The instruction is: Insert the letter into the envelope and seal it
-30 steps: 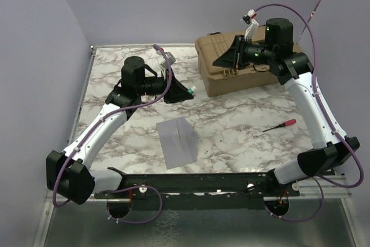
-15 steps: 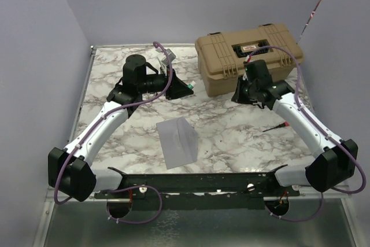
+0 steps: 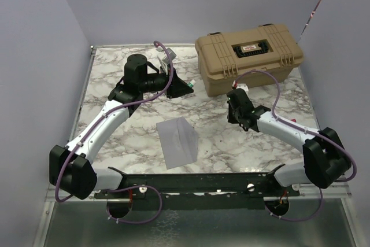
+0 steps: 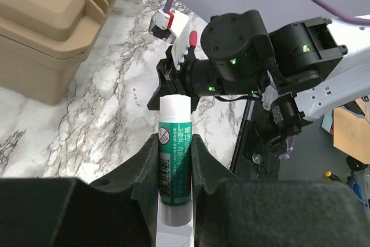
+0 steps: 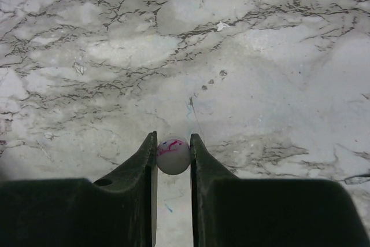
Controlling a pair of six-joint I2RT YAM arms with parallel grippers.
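Right jaws lower, toolbox (image 3: 248, 56) behind

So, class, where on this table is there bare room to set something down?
Bare marble: the far-left corner beside the left arm; the patch between envelope and right arm. Crowded: before the toolbox, around the left end effector and right end effector.

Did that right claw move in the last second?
Yes. The right gripper swung from above the tan toolbox down toward the near edge, now in front of it.
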